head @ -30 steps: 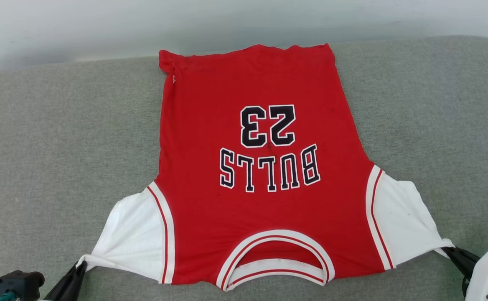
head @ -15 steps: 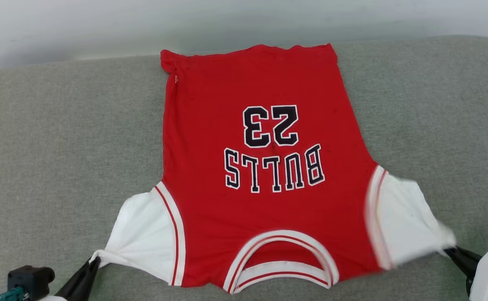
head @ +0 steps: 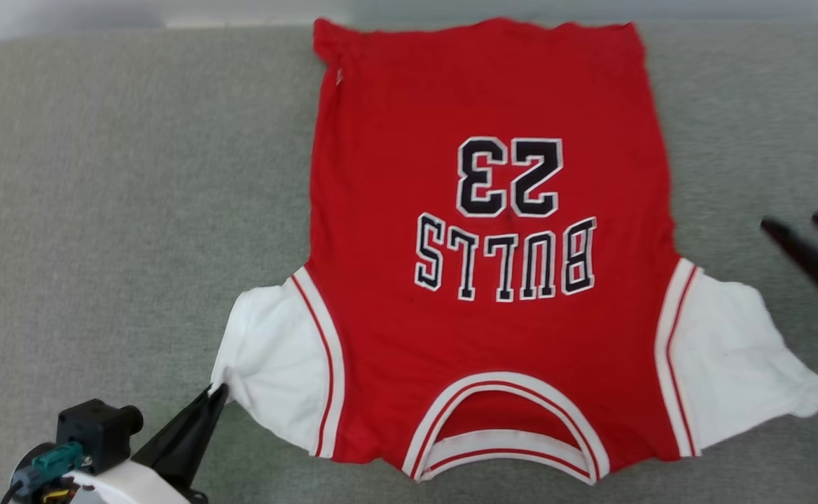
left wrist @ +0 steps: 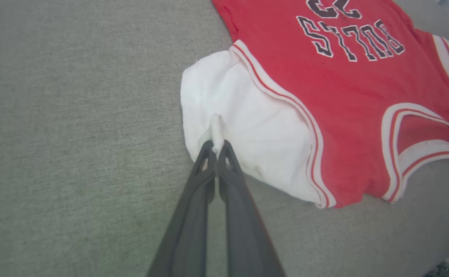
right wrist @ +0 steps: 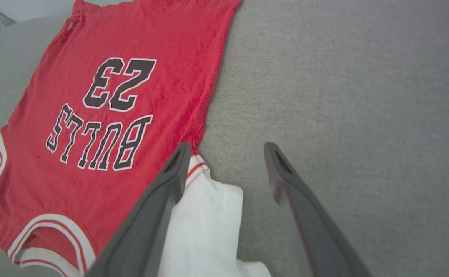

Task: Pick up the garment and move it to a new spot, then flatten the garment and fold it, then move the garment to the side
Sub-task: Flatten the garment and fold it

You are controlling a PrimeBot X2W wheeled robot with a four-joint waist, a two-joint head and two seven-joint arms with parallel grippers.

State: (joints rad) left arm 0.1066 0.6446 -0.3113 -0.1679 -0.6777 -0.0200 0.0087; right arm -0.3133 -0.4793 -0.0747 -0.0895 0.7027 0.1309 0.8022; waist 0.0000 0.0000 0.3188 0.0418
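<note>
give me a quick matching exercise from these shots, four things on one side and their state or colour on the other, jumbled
Column one:
1. left tool
2. right tool
3. garment
4. neckline trim

Column two:
a. spread out with the print facing up
b. white with a red stripe
c. open, holding nothing
d. shut on a white sleeve

Pairs: 1-d, 2-c, 3-a, 4-b

Red garment (head: 493, 315) with white sleeves, black lettering, on grey cushion (head: 101, 210).
</note>
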